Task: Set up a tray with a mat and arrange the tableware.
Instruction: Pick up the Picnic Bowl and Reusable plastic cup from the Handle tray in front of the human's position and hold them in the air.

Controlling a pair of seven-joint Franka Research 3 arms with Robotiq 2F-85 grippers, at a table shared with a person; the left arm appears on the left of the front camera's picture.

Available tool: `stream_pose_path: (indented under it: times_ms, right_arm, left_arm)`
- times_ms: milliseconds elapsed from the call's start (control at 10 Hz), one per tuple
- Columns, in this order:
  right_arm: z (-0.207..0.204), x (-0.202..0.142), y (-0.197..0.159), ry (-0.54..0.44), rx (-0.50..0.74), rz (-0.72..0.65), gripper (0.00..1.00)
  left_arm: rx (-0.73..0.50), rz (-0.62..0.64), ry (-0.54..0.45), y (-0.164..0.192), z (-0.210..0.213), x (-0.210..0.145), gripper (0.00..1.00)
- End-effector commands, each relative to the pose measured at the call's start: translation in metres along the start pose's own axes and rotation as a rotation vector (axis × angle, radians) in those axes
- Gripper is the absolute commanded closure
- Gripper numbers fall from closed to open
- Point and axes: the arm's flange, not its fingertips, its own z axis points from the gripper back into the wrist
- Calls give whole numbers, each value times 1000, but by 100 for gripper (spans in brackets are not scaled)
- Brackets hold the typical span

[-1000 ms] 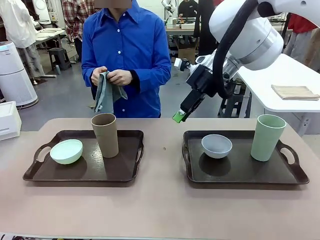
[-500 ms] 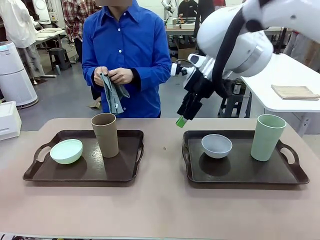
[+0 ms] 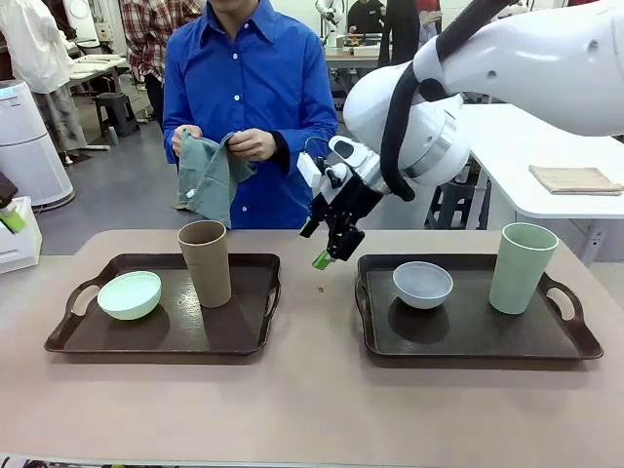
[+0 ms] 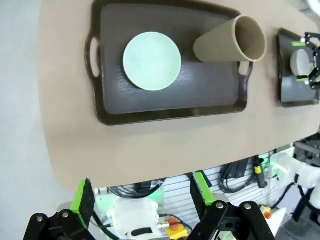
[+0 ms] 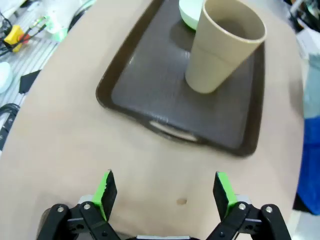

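Brown cup (image 5: 226,47) seems well beyond right gripper's (image 5: 162,192) jaws.

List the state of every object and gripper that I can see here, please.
brown cup: upright, empty, on the left tray.
mint green bowl: upright, empty, on the left tray.
white bowl: upright, empty, on the right tray.
pale green cup: upright, on the right tray.
cloth: partly unfolded, held in the person's hands.
left gripper: open, empty.
right gripper: open, empty, over the table.

A folded tan cloth (image 3: 575,179) on a white side table (image 3: 517,195), white rounded appliance (image 3: 27,146) far left.
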Motion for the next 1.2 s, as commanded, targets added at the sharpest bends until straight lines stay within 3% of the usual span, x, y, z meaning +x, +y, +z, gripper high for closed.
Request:
stream_pose_path:
  times_ms: [0, 300, 600, 800, 1100]
  right_arm:
    - [-7, -3, -29, -104, 30, -40, 0]
    - [-34, 17, -72, -128, 49, -216, 0]
    - [-72, 44, -99, -139, 119, -274, 0]
    - [-70, 45, -92, -100, 143, -287, 0]
    - [-78, 42, -85, -142, 104, -271, 0]
  left_arm:
    - [43, 35, 34, 3, -18, 6, 0]
    - [84, 50, 43, -2, -52, 7, 0]
    - [88, 65, 53, -7, -71, 13, 0]
    - [57, 32, 60, -4, -65, 10, 0]
    - [57, 32, 60, -4, -65, 10, 0]
